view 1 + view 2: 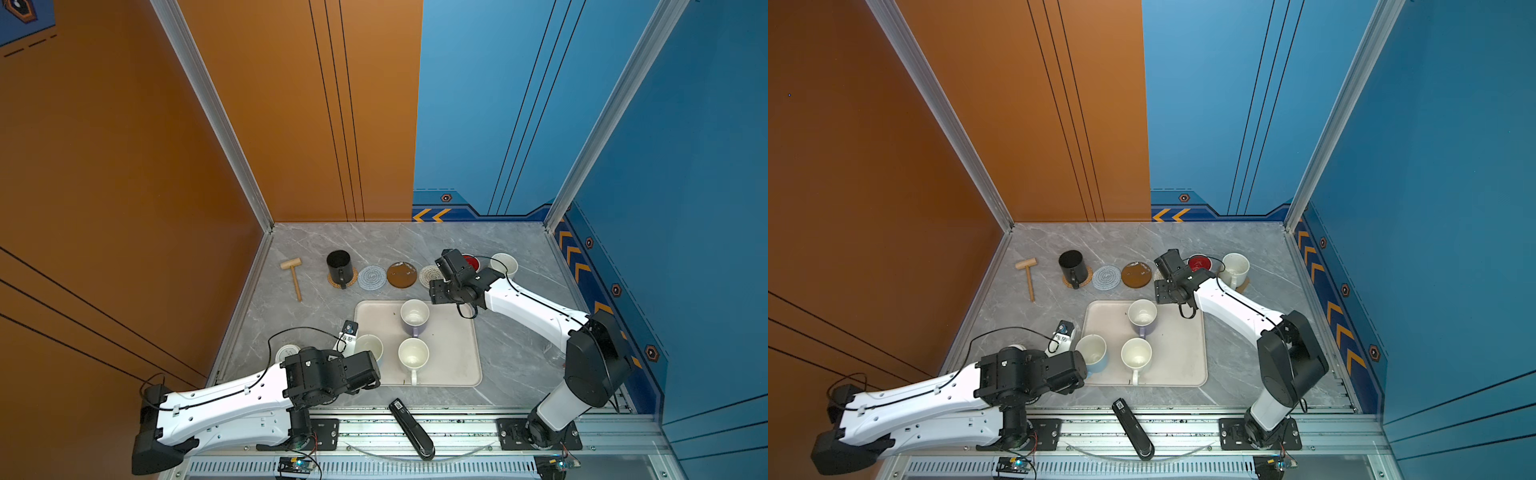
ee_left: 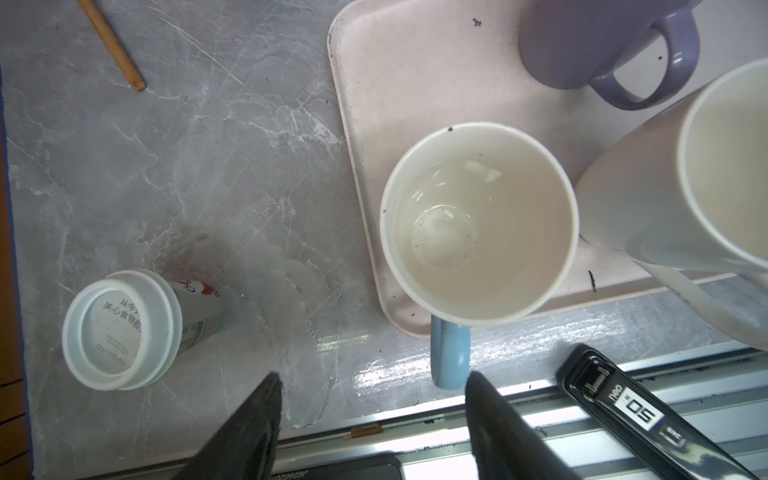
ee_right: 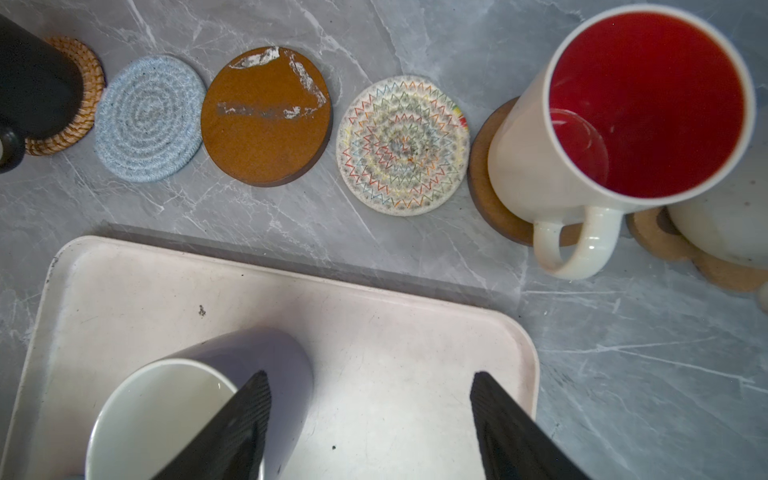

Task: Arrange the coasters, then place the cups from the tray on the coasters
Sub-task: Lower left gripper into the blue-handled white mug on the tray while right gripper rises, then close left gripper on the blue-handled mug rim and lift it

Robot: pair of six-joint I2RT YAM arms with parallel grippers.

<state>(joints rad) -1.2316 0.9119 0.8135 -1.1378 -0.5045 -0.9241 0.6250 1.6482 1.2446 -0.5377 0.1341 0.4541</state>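
Both open and empty. The left gripper (image 2: 372, 378) has the light blue mug (image 2: 478, 224) just ahead on the tray (image 2: 415, 83) corner, handle by one fingertip. The right gripper (image 3: 370, 378) is over the tray, lavender mug (image 3: 286, 357) beside one finger, contact unclear; bare brown coaster (image 3: 266, 116) farther ahead.

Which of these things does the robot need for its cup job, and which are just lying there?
For the job: tray, black mug, lavender mug, white mug, light blue mug, red-inside mug, speckled mug, woven coaster, grey coaster, scuffed brown coaster, patterned coaster, plain brown coaster, paw-shaped coaster.

Just lying about: wooden mallet, lidded jar, black stapler.
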